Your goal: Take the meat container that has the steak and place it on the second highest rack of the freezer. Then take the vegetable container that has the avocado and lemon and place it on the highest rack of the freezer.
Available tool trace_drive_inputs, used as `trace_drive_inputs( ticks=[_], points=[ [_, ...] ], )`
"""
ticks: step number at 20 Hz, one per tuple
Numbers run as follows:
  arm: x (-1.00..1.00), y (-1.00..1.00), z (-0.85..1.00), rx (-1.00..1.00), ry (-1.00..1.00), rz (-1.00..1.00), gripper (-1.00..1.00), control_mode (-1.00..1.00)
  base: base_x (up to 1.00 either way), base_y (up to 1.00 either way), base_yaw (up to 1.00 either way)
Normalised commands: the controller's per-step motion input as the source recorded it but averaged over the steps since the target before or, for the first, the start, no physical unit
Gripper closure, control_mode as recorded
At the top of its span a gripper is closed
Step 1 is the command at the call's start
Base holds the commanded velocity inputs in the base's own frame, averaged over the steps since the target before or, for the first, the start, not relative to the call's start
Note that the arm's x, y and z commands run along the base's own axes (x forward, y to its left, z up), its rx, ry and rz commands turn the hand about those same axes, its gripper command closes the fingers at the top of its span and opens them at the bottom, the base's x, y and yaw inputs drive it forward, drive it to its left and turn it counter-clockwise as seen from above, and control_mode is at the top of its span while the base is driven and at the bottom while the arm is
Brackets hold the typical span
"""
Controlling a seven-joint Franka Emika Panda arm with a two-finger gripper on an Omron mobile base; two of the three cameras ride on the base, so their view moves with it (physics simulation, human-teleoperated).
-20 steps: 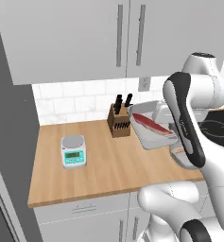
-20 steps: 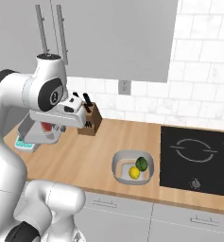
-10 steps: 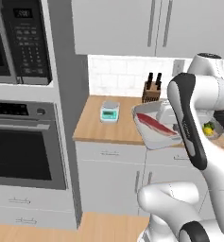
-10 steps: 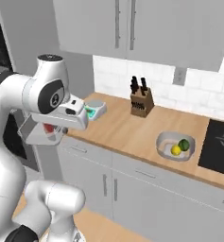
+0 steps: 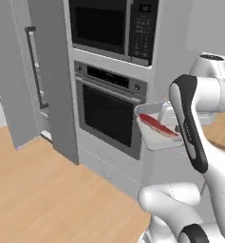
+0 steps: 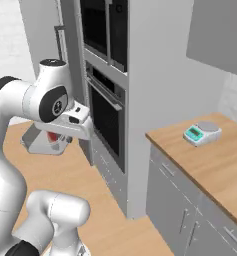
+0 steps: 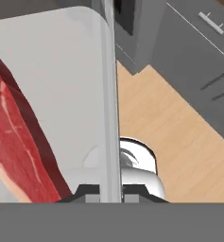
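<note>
My gripper (image 7: 109,194) is shut on the side wall of the clear meat container (image 7: 61,56), one fingertip on each side of the thin rim. The red steak (image 7: 19,142) lies inside it. In the left base view the meat container (image 5: 152,138) hangs level in front of the oven with the steak (image 5: 156,124) in it, and the gripper (image 5: 173,129) grips its right edge. In the right base view the container (image 6: 40,145) is held beneath the hand. The tall grey freezer (image 5: 19,71) with its long handle (image 5: 35,66) stands at the left; its racks are hidden.
A wall oven (image 5: 109,114) with a microwave (image 5: 114,26) above it stands directly ahead. To the right is a wooden counter (image 6: 210,160) with a small kitchen scale (image 6: 202,132). Bare wooden floor (image 5: 47,190) lies between me and the freezer.
The whole picture has swung from the counter to the oven stack and freezer, so the base has moved. The meat container stays in the gripper.
</note>
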Motion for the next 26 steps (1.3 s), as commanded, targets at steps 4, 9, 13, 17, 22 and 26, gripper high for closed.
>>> trace_drive_inputs(
  ticks=[4, 9, 13, 17, 22, 26],
  points=[
    [0.00, 0.00, 0.00, 0.00, 0.00, 0.00, 1.00, 1.00, -0.25, 0.03, 0.99],
    [0.00, 0.00, 0.00, 0.00, 0.00, 0.00, 1.00, 1.00, 0.51, 0.41, 0.69],
    [0.00, 0.00, 0.00, 0.00, 0.00, 0.00, 1.00, 1.00, 1.00, 0.54, 0.18],
    [0.00, 0.00, 0.00, 0.00, 0.00, 0.00, 1.00, 1.00, 1.00, 0.52, 0.00],
    [0.00, 0.00, 0.00, 0.00, 0.00, 0.00, 1.00, 1.00, 1.00, 0.23, -0.01],
    [0.00, 0.00, 0.00, 0.00, 0.00, 0.00, 1.00, 1.00, 1.00, 0.07, -0.14]
  ],
)
